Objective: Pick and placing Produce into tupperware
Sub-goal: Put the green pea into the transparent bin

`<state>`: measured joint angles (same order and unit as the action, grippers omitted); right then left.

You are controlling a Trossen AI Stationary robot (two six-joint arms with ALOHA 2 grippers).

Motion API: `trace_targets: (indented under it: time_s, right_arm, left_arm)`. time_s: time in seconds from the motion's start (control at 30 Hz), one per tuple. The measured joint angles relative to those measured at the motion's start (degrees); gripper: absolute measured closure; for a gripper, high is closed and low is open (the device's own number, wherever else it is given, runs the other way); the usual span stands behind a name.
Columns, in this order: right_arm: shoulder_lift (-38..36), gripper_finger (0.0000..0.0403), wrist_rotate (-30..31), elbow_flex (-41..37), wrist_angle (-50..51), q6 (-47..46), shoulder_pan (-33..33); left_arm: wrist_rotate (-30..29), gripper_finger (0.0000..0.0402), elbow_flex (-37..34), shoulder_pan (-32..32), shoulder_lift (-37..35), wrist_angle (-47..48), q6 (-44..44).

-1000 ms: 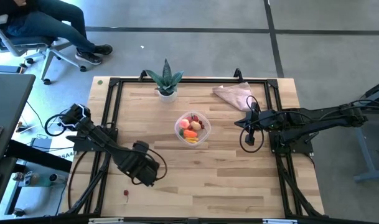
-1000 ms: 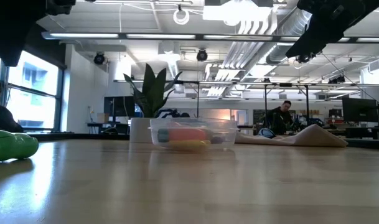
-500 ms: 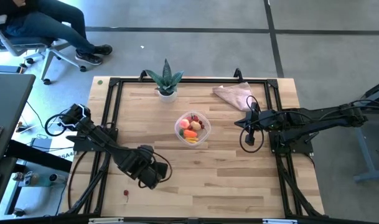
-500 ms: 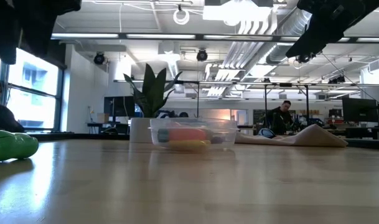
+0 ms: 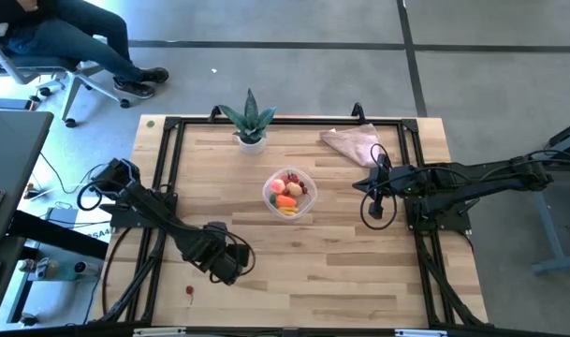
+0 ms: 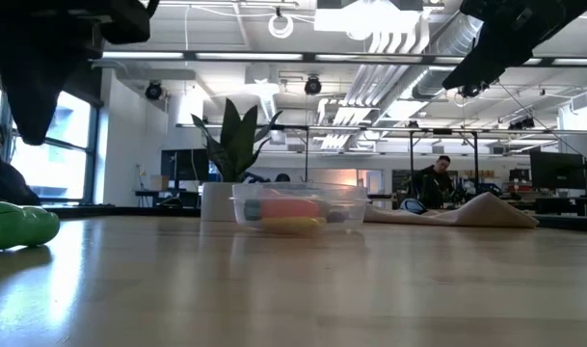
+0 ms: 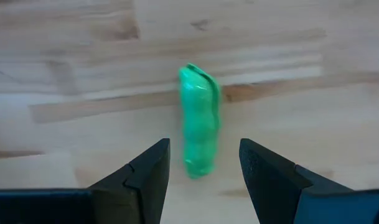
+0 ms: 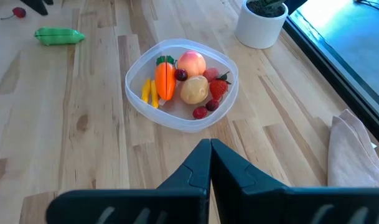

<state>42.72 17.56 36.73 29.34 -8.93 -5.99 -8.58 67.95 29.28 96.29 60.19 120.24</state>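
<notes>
On the near left of the desk (image 5: 359, 271), the left gripper (image 7: 205, 163) hangs over a green cucumber (image 7: 200, 121), its fingers (image 7: 153, 168) standing apart on either side of the toy's nearer end and touching nothing. The cucumber lies flat on the bare wood, well apart from everything else; a small red piece (image 5: 189, 291) sits on the desk's near-left edge. It looks like a light, smooth moulded plastic toy, stiff enough to take a firm pinch but likely to slip or roll if caught near a tapered tip. The fat middle, across its narrow width, seems the safest hold.

At the centre, the tupperware (image 8: 135, 73) already carries an orange carrot (image 8: 164, 78), a peach (image 8: 191, 63), a potato (image 8: 193, 89), yellow pieces and red berries. Behind it stands a potted plant (image 5: 250, 119), with a beige cloth (image 5: 352, 142) to the far right.

Right of the tub, the right gripper (image 8: 210, 163) waits above the desk, fingers pressed together and empty.
</notes>
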Motion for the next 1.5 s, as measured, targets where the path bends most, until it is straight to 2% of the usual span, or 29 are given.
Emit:
trace_targets:
  time_s: [0.23, 0.43, 0.97, 1.3, 1.5]
  right_arm:
    - [0.02, 0.0402, -0.02, -0.02, 0.01, 0.0, 0.0]
    - [0.02, 0.0402, -0.01, 0.0, 0.01, 0.0, -0.01]
    - [0.02, 0.0402, -0.02, 0.0, 0.05, 0.0, -0.01]
    - [0.02, 0.0402, 0.0, 0.0, 0.01, 0.0, 0.01]
    - [0.0, 0.0402, 0.0, 0.0, 0.01, 0.0, 0.01]
  left_arm:
    - [0.0, 0.0218, -3.63, -0.04, -0.02, -3.38, 3.24]
    - [0.0, 0.0217, -5.75, -0.04, -0.02, -9.36, 1.39]
    - [1.91, 0.0217, -5.86, -0.51, 4.02, -11.24, 0.62]
    - [3.96, 0.0217, -5.83, -4.03, 4.5, -13.2, -3.72]
    - [7.9, 0.0217, -5.82, -5.36, 7.44, -13.78, -6.48]
